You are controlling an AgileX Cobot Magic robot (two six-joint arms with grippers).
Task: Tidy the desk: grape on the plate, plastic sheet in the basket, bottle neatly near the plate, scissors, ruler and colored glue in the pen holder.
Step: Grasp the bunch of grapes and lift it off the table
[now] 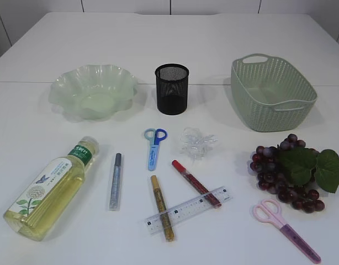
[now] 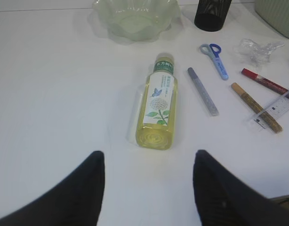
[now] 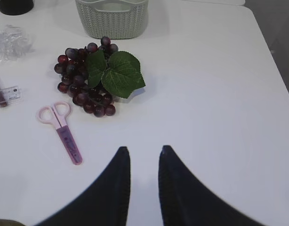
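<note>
Currently on table (image 1: 224, 33), placed relative to pen holder (image 1: 171, 88):
Bottle (image 1: 51, 187): front-left, lying flat; white label, flower and butterfly print, green band, writing unreadable.
Plate (image 1: 92, 91): left, holds nothing.
Basket (image 1: 271, 91): right, nothing seen inside.
Pen holder: black mesh, contents hidden.
Grape (image 1: 288, 171): front-right.
Plastic sheet (image 1: 197, 142): just in front.
Ruler (image 1: 187, 210): front, across two glue pens.
Left gripper (image 2: 148, 162): jaws spread, unladen.
Right gripper (image 3: 143, 153): narrow gap, unladen.

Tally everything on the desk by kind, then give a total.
Scissors: 2 (blue, pink)
Glue pens: 3 (silver, gold, red)
Ruler: 1
Bottle: 1
Grape bunch: 1
Plastic sheet: 1
Plate: 1
Pen holder: 1
Basket: 1
Total: 12
</note>
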